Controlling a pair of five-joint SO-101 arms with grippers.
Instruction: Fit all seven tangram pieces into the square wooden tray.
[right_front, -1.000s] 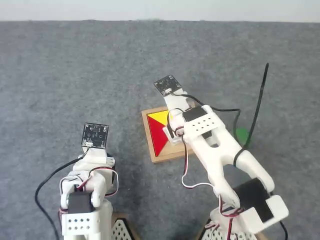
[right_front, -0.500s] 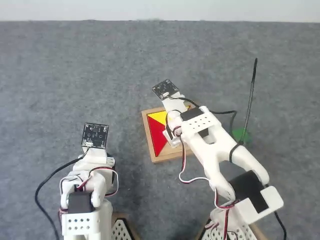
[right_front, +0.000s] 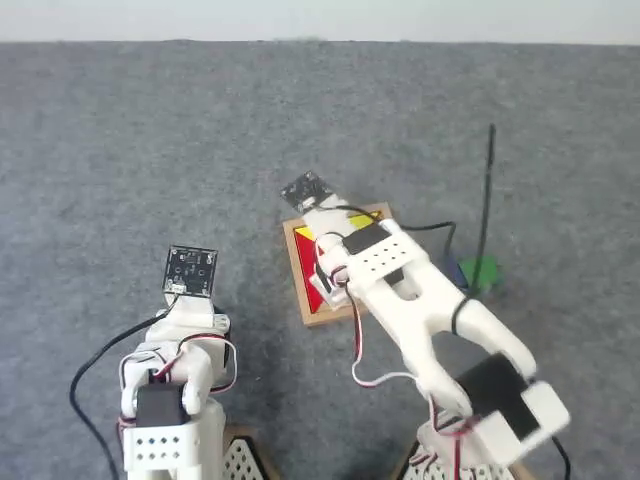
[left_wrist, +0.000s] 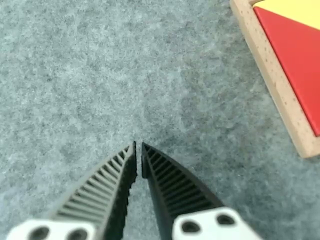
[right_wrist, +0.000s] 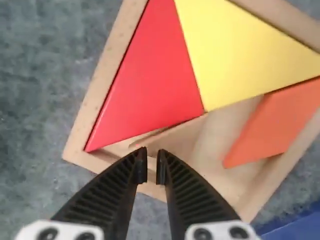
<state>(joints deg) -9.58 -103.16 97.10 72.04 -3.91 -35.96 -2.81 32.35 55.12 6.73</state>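
Observation:
The square wooden tray (right_wrist: 100, 107) holds a red triangle (right_wrist: 150, 95), a yellow triangle (right_wrist: 240, 50) and an orange piece (right_wrist: 275, 125), with bare wood between them. My right gripper (right_wrist: 148, 162) hangs shut and empty just over the tray's rim by the red triangle's corner. In the high view the right arm (right_front: 385, 265) covers most of the tray (right_front: 296, 265). A green piece (right_front: 485, 270) and a blue piece (right_front: 455, 270) lie on the carpet to its right. My left gripper (left_wrist: 138, 150) is shut over bare carpet, apart from the tray's corner (left_wrist: 265, 75).
Grey carpet covers the whole table. The left arm (right_front: 175, 370) stands folded at the front left. A black cable (right_front: 487, 200) rises beside the right arm, next to the green piece. A blue edge (right_wrist: 300, 230) lies outside the tray near the orange piece.
The right arm has swung left across the tray, its wrist now over the tray's far left corner. The left arm has not moved.

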